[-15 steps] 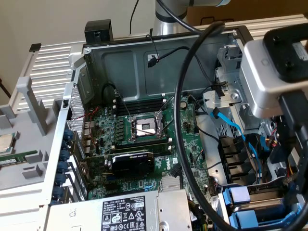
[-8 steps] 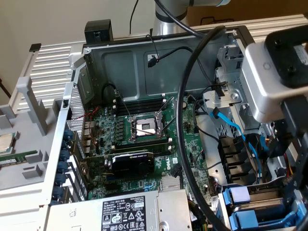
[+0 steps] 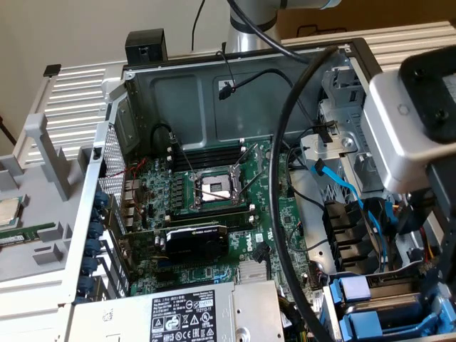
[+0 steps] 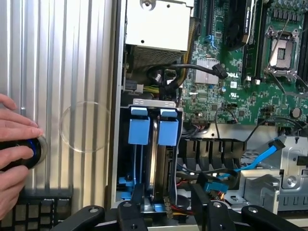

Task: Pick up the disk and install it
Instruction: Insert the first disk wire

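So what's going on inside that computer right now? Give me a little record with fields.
case: open grey metal computer case, green motherboard exposed
drive bay: two bright blue plastic drive carriers side by side in the silver metal bay
tool: black tool, nearest that bay
person: a hand touching a round black knob with a blue ring, on the ribbed silver panel

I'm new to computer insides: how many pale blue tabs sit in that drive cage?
2 pale blue tabs: one and its neighbour, side by side in the drive cage beside the motherboard. More may be hidden deeper inside.
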You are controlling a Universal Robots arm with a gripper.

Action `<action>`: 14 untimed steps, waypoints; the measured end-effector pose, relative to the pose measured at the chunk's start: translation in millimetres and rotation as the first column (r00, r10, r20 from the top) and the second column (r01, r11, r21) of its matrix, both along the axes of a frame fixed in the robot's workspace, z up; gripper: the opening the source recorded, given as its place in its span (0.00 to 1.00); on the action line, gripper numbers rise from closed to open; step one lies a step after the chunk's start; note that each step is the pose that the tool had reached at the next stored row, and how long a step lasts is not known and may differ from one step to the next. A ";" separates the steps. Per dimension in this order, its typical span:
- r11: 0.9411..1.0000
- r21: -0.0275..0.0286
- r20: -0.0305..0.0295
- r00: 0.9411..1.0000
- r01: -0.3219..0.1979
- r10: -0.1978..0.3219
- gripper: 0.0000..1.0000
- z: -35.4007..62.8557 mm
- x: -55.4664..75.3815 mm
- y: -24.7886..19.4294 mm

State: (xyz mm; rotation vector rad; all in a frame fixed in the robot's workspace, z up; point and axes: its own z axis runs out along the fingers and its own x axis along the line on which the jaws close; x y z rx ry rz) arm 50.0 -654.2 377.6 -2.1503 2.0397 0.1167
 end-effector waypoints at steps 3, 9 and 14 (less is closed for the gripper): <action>1.000 0.000 0.000 1.000 -0.011 0.011 0.51 -3.3 2.3 -1.0; 0.998 0.009 0.000 0.998 -0.058 0.058 0.51 -9.1 3.7 -1.0; 0.996 0.013 0.001 0.996 -0.091 0.091 0.51 -15.4 5.7 -1.1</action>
